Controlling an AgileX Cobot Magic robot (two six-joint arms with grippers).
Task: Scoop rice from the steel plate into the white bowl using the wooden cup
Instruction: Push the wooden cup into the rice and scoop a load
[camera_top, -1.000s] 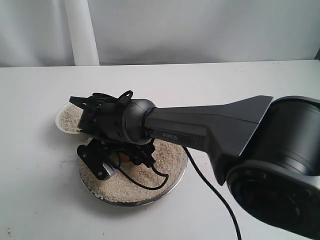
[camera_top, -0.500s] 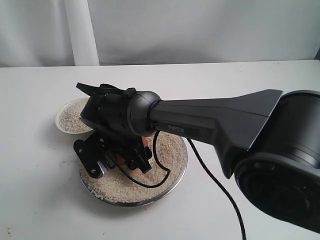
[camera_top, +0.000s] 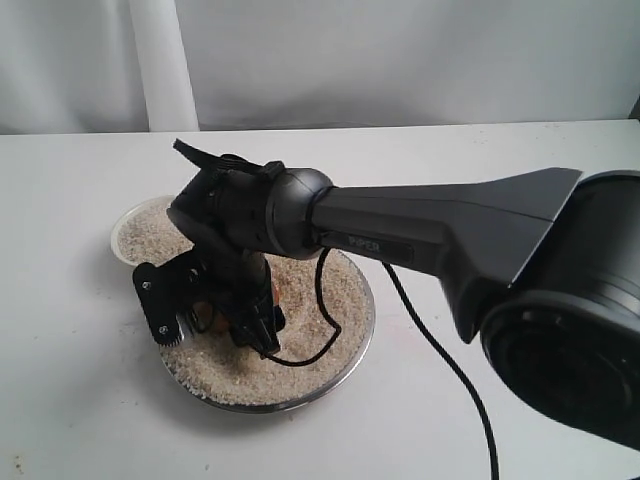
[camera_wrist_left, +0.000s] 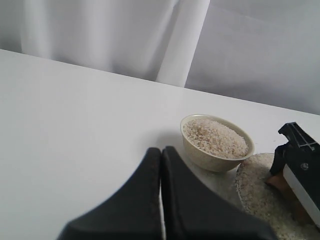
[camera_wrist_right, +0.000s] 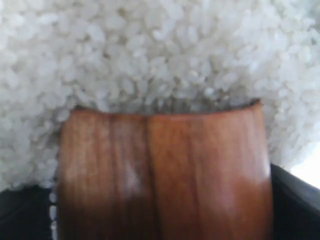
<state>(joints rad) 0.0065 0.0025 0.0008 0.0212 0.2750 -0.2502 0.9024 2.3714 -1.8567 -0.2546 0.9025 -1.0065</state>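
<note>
The steel plate (camera_top: 340, 378) lies at the table's middle-left, covered with rice (camera_top: 310, 345). My right gripper (camera_top: 213, 315) reaches across and hangs tipped down over the plate's left part, shut on the wooden cup (camera_top: 271, 292). In the right wrist view the reddish-brown wooden cup (camera_wrist_right: 165, 175) presses its mouth into the rice (camera_wrist_right: 150, 55). The white bowl (camera_top: 116, 242) stands just behind and left of the plate, heaped with rice. My left gripper (camera_wrist_left: 161, 156) is shut on nothing and hovers above bare table short of the white bowl (camera_wrist_left: 210, 159).
A black cable (camera_top: 430, 360) trails from the right wrist across the plate and down the table. A white post (camera_top: 165, 70) and a pale curtain stand behind the table's far edge. The right arm's thick body (camera_top: 560, 330) fills the front right.
The right gripper has swung left and tipped further down, bringing the cup across the plate's rice. The bowl and plate have stayed put.
</note>
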